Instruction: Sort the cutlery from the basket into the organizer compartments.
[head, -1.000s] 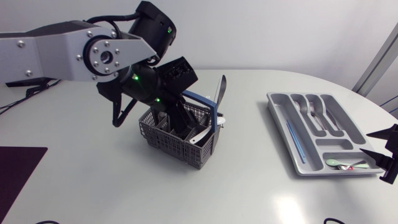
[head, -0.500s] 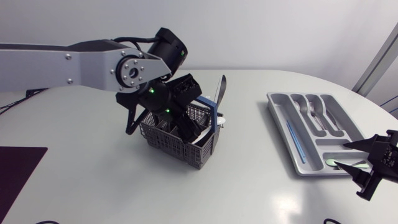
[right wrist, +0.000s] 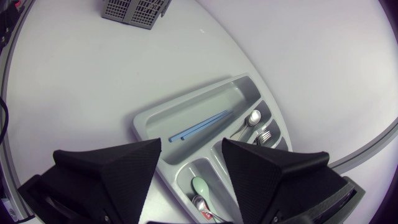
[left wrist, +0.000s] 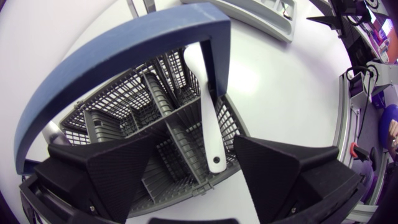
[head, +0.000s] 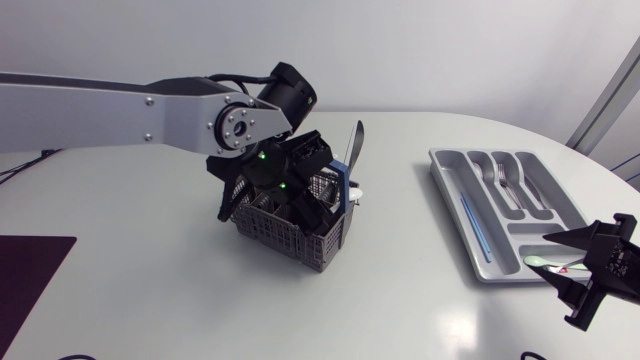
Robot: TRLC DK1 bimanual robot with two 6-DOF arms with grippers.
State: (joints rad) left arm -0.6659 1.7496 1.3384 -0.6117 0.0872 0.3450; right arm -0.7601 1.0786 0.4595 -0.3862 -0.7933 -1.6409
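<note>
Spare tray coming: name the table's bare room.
Free: the stretch between basket and organizer, and between the basket and the table's near edge. Crowded: over the basket, where the left tool sits, and the organizer's near end, where the right tool hovers.

No writing, number or sign can be read on the basket [head: 262, 228] or the organizer [head: 447, 195]. A small red-and-white patch [head: 575, 267] in the organizer's near compartment is too small to read.

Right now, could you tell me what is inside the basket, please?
A white utensil lies across the basket's dividers; a dark utensil stands upright. The left tool hides the compartments beneath it.
</note>
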